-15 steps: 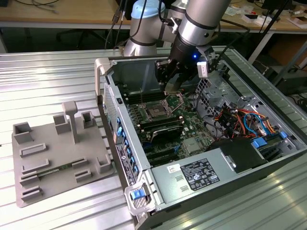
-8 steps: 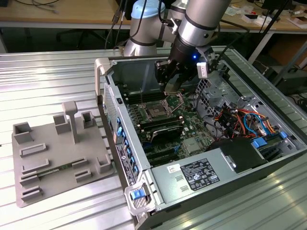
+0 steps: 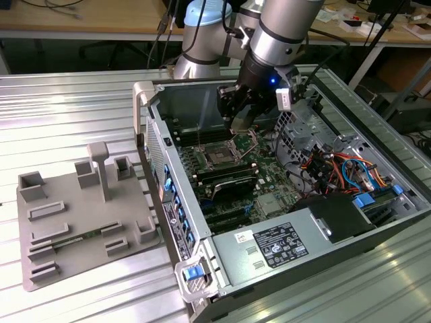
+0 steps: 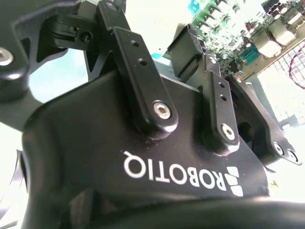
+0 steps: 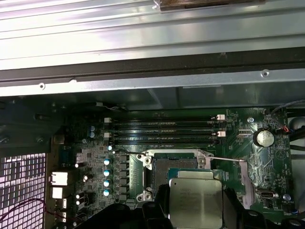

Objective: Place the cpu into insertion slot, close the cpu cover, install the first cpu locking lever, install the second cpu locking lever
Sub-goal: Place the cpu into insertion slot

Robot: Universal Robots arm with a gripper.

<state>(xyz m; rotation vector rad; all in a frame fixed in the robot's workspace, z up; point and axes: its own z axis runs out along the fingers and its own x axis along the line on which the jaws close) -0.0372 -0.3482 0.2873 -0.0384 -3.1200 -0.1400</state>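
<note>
Hovering inside the open grey metal computer case, the black two-fingered claw is clamped on the small flat square cpu with its dull silver top. In the first wrist view, dark fingers press against two opposite edges. The chip is held clear of the board, not seated! Just beneath the claw, a touch toward the exterior view's left, sits the square dark insertion slot on the green circuit board, its centre uncovered. The chip overlaps one corner of it in the first wrist view. Beyond the slot from the claw run long black memory slots. Well away from the claw, a grey plastic fixture block rests on the ribbed metal counter.
</note>
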